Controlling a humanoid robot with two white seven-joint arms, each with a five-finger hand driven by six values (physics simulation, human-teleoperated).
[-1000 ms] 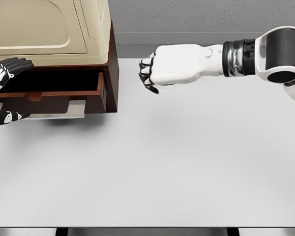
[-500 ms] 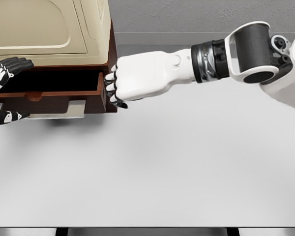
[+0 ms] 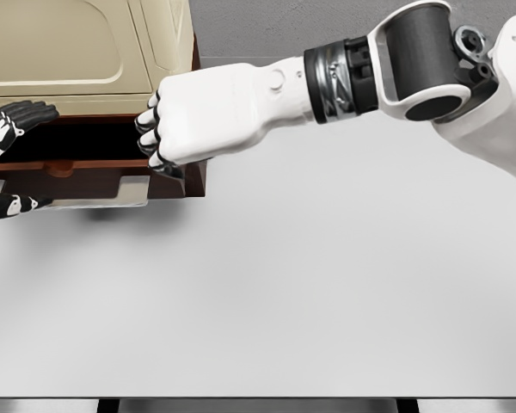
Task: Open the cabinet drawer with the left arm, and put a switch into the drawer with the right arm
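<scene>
From my head camera, my right hand [image 3: 185, 116] reaches across from the right, its fingers curled into a tight fist above the right end of the open drawer [image 3: 77, 163]. The switch itself does not show: if I hold it, it is hidden inside my closed fingers, so I cannot tell from this view whether it is there, nor which way its long axis runs. I can only say the fist is closed around whatever it carries, with the knuckles facing left toward the cabinet [image 3: 95, 52].

The drawer stands pulled out from under the cream-coloured upper body of the cabinet, its dark cavity open to the left of my fist and slightly below it. Its long axis runs left to right across the picture, so the open space I need lies leftward and down from my fingertips. My fist overlaps the drawer's right wall in the picture.

My left hand [image 3: 4, 163] shows at the left edge by the drawer's far end, black fingers spread, some above the front panel and one below it; it seems to hold nothing. Both hands are at the cavity, the right hand at its right end.

The white counter [image 3: 327, 292] in front of me carries the cabinet.

I judge the release is what remains, once the fist is fully over the cavity.
</scene>
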